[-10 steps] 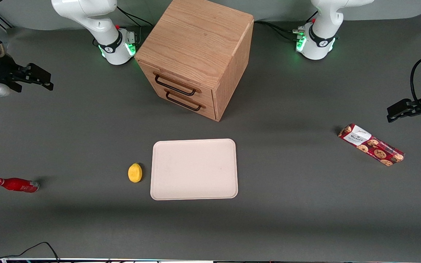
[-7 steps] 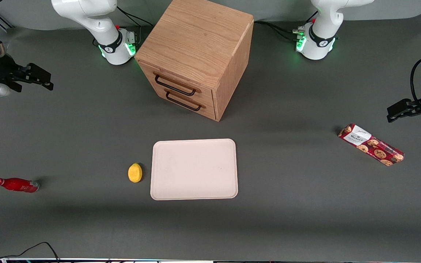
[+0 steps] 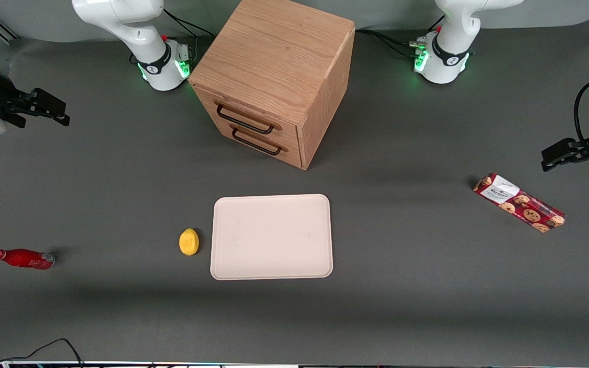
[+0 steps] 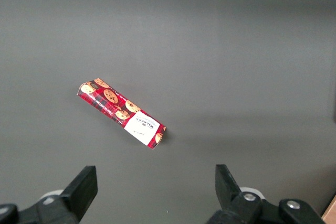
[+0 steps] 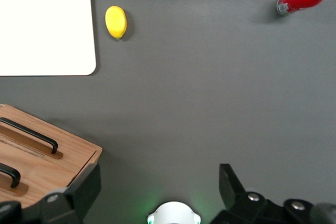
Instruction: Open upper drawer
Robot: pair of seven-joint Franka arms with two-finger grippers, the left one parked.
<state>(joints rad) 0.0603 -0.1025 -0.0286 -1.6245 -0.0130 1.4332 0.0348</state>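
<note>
The boxy oak cabinet [image 3: 274,56] stands between the two arm bases, and both of its drawers sit flush and shut. The upper drawer [image 3: 253,113] carries a thin dark wire handle [image 3: 246,121], with the like lower drawer [image 3: 269,139] beneath it. In the right wrist view, the upper drawer's handle [image 5: 7,174] shows only in part at the frame's edge. My right gripper [image 3: 54,108] hangs well above the table toward the working arm's end, far from the cabinet. It is open [image 5: 158,176], and only bare table and a white arm base show between its fingers.
A cream tray [image 3: 272,236] lies nearer the front camera than the cabinet, with a yellow lemon [image 3: 188,241] beside it. A red bottle [image 3: 22,258] lies toward the working arm's end. A red cookie box [image 3: 519,202] lies toward the parked arm's end.
My right gripper has drifted a little away from the cabinet, toward the working arm's end of the table. Cabinet, drawers and loose objects have not moved.
</note>
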